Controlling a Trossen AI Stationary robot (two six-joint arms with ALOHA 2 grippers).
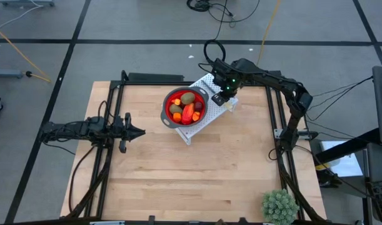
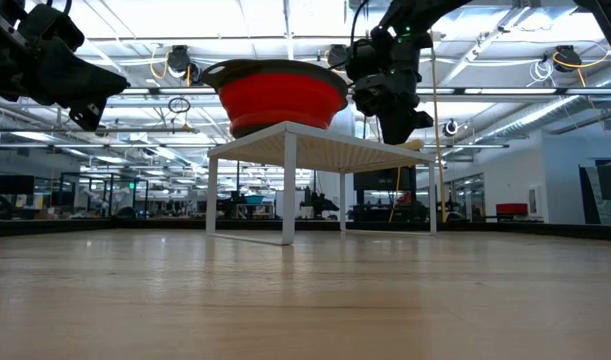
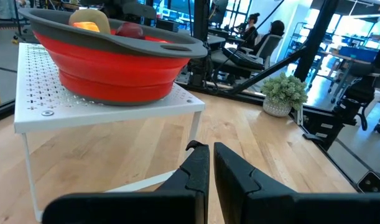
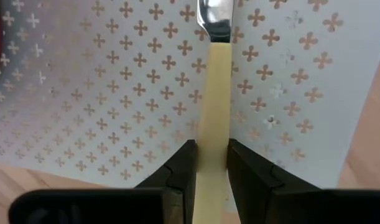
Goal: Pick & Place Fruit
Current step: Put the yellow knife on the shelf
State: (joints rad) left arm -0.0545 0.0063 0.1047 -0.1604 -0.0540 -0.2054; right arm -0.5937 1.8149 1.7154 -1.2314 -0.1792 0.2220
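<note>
Two arms are seen: the left gripper [image 1: 140, 132] is parked over the wooden surface [image 1: 197, 175], fingers shut, empty. Farther off, a pale yellow knife handle [image 4: 213, 106] is between the right gripper's part-open fingers on the white perforated rack [image 1: 206, 119]. Fruit [image 1: 185, 109] is already piled in the red collapsible bowl [image 1: 166, 112]; grasping of the knife is probably next.

- You have one red bowl [image 1: 185, 107] on one white perforated stand [image 1: 203, 84].
- In the bowl, count two olive-brown ovals [image 1: 188, 97], several orange pieces [image 1: 177, 117], one long red-orange piece [image 1: 188, 112].
- One spiky green plant ball [image 1: 279, 206] sits well apart from the bowl.
- One pale yellow-handled utensil [image 4: 213, 93] lies beside the bowl.
</note>
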